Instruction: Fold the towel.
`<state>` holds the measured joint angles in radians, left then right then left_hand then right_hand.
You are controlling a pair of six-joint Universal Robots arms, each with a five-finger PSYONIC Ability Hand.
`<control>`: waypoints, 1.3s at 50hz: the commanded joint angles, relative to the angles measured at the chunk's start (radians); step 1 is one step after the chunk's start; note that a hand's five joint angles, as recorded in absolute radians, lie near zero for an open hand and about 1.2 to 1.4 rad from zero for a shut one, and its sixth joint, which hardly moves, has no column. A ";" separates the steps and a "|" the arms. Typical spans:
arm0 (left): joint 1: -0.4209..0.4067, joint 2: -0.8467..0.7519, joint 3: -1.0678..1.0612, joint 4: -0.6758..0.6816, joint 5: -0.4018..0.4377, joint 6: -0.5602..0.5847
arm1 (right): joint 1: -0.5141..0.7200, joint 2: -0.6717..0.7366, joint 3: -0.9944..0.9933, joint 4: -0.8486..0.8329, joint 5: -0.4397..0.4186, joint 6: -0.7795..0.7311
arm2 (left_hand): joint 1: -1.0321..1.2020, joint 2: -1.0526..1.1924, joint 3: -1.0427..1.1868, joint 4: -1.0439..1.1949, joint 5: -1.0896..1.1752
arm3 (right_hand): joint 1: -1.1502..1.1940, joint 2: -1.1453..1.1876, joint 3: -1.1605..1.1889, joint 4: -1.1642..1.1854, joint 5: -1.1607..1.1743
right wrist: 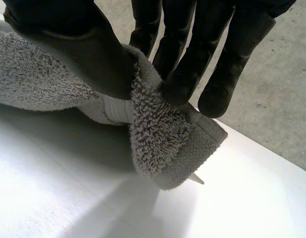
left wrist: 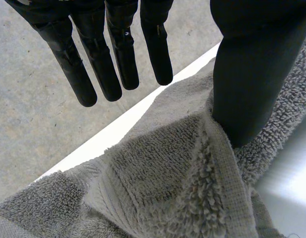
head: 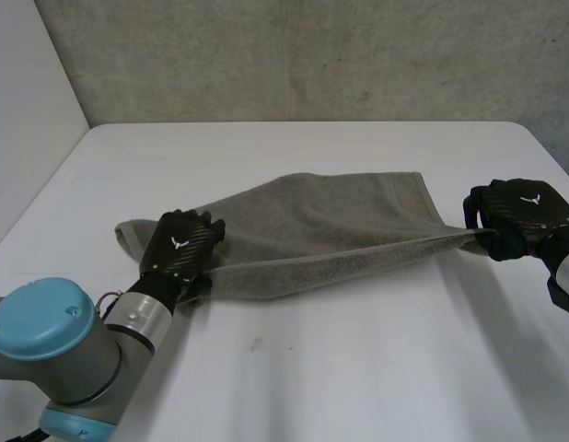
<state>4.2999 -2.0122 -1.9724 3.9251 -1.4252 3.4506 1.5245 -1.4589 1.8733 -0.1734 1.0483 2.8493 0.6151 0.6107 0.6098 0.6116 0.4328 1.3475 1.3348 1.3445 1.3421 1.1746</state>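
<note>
Head view showed the towel (head: 330,226) lying on the white worktop (head: 358,368) with its long axis running across from one hand to the other, so each arm had one end of it. The left hand (head: 180,247) sat on the towel's near left end. The right hand (head: 516,216) was at the opposite end, at the near right corner, with the near edge drawn into a fairly straight line between the two. At the right end that edge rose a little off the worktop, while the rest of the cloth spread back towards the far side and lay flat.

In the right wrist view, the thumb (right wrist: 78,44) and fingers (right wrist: 192,64) pinched the towel's hemmed corner, which bunched between them and hung just above the worktop. That hand was plainly grasping the cloth.

The left wrist view told a different story. Its fingers (left wrist: 113,64) were straight and clear of the towel, and only the thumb (left wrist: 252,74) came down against a ridge of cloth. I judged that hand to be released, pinning rather than gripping.

Any fold along the long axis would probably fall to both arms, lifting the near edge together, one at each end. The left hand's loose hold could let that end drag.
</note>
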 commanded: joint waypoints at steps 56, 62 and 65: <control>0.041 0.658 0.351 -0.709 0.156 0.010 | -0.044 -0.262 -0.503 0.368 0.027 0.029 | 0.781 0.786 0.786 0.785 0.789 | 0.049 0.061 0.052 0.054 0.047; 0.086 0.497 0.395 -0.811 0.164 0.022 | -0.035 -0.059 -0.631 0.633 0.038 -0.244 | 0.781 0.786 0.786 0.785 0.789 | 0.049 0.061 0.052 0.054 0.047; 0.116 0.368 0.408 -0.831 0.166 0.038 | -0.009 0.053 -0.670 0.757 0.053 -0.394 | 0.781 0.786 0.786 0.785 0.789 | 0.049 0.061 0.052 0.054 0.047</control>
<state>4.3621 -1.4109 -1.5861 3.1426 -1.2612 3.4675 1.4810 -1.6124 1.2808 0.3596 1.0771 2.7257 1.1890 1.2176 1.2170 1.2173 1.0233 1.3469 1.3348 1.3464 1.3459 1.1810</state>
